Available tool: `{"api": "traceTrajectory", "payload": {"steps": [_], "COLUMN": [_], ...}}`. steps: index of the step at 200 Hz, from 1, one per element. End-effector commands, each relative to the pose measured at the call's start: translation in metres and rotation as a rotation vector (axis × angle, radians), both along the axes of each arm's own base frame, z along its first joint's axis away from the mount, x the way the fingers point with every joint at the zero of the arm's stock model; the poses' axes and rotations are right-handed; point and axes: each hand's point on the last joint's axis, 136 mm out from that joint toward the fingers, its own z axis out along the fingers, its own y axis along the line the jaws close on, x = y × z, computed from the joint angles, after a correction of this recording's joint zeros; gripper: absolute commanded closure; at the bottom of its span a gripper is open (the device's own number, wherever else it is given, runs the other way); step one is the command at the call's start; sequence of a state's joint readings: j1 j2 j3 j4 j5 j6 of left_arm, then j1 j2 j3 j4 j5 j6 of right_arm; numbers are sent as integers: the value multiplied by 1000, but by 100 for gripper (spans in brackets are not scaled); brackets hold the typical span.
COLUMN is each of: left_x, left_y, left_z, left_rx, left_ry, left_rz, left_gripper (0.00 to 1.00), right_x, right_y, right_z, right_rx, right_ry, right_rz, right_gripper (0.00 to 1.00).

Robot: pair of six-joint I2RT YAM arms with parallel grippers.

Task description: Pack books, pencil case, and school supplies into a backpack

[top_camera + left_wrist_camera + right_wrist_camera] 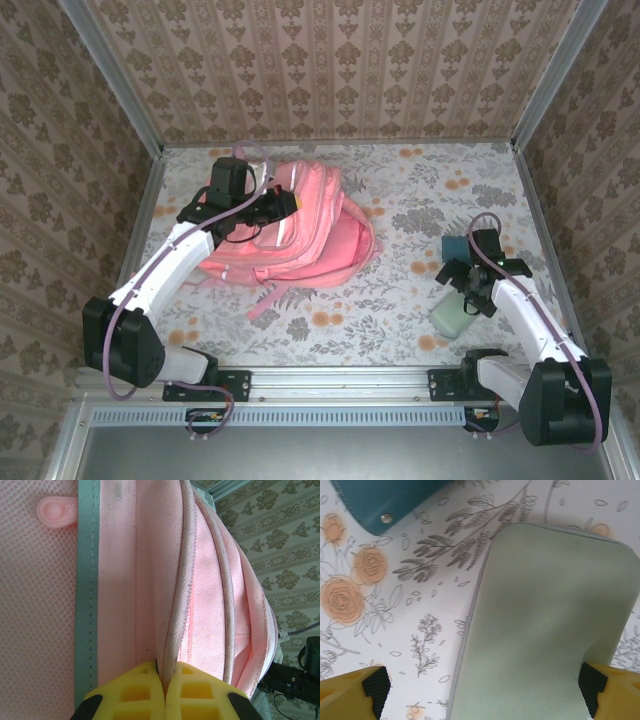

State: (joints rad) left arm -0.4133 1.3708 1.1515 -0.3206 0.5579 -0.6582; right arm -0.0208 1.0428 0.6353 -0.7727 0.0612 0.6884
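Yellow-padded, my right pincer (482, 692) stands wide open astride the pale mint-green soft oblong pencil case (545, 620) lying flat on the floral tablecloth (395, 630) (light and squashy, I judge; pinch across its width). My left pincer (165, 692) is clamped on an edge of the big pink fabric backpack (300, 230); patterned walls (330, 70) close around.

A pale mint-green soft pouch with rounded corners (545, 625) is seen across the centre and right of the frame, laid on a white floral-printed cloth (395, 630). A dark teal flat notebook with a metal stud (380, 497) is cut off at upper left, apart from the pouch. The right gripper (485, 695) is spread wide, its yellow black-padded fingers (350, 695) placed at the lower corners.
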Motion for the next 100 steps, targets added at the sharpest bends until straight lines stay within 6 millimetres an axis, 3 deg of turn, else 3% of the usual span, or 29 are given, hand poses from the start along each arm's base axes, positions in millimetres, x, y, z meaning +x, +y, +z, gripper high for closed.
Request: {"api": "traceTrajectory", "payload": {"steps": [1, 41, 72, 100], "left_x": [8, 10, 12, 12], "left_y": [-1, -2, -4, -5], "left_z": [27, 27, 26, 24], "left_rx": [-37, -39, -46, -49], "left_ry": [-101, -106, -104, -99], "left_rz": [-5, -6, -10, -12], "left_gripper": [100, 100, 100, 100], "right_x": [-7, -23, -43, -34], "right_y": [-5, -10, -2, 8], "right_z": [11, 20, 3, -13], "right_rx": [-36, -57, 3, 64], "right_ry": [-4, 42, 129, 95], "right_rz": [-24, -81, -150, -132], "right_gripper": [0, 1, 0, 1]}}
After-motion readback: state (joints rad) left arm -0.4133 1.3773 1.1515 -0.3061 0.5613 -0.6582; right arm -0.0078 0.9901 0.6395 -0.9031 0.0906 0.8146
